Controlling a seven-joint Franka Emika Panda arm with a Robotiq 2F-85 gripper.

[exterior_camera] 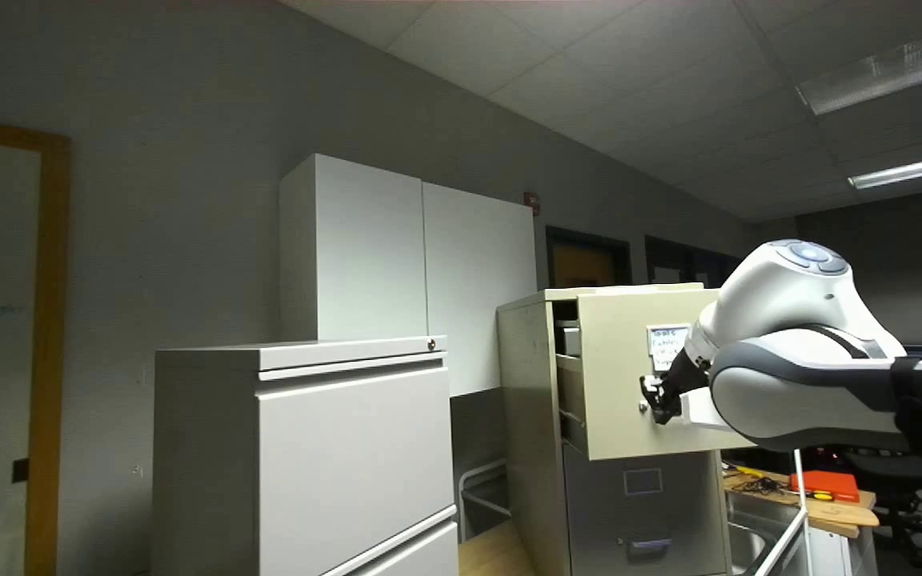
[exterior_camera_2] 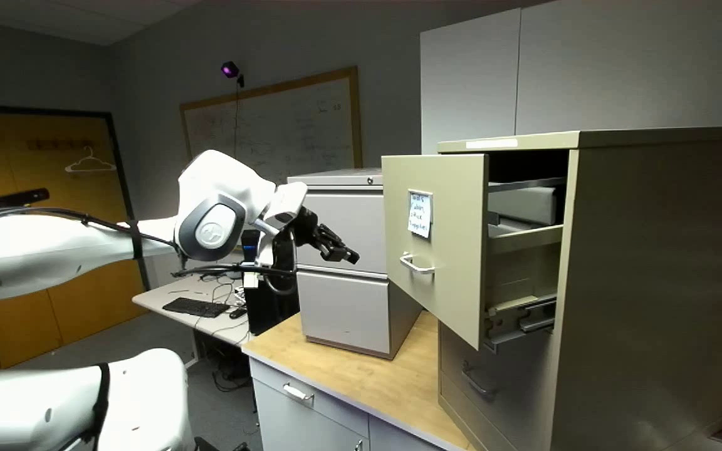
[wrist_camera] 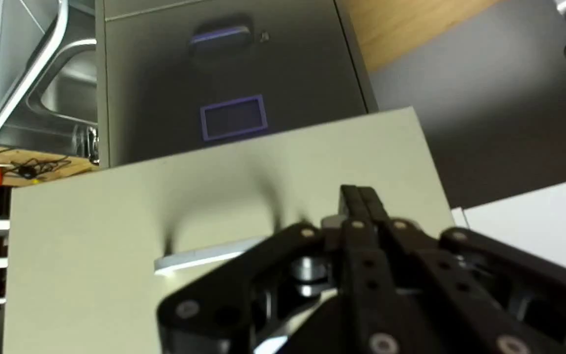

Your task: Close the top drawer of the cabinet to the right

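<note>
The top drawer is pulled out of the beige cabinet; its pale cream front shows in both exterior views and in the wrist view. The front bears a handwritten label and a metal handle. The cabinet also shows in an exterior view. My gripper is shut with nothing between its fingertips. It is in front of the drawer front, apart from it in that view. In an exterior view the gripper overlaps the front and hides the handle. In the wrist view the fingertips meet.
A light-grey low cabinet stands beside the beige cabinet, on a wooden counter. A white cupboard hangs behind. A lower drawer is shut. A white metal frame and a sink are on the cabinet's other side.
</note>
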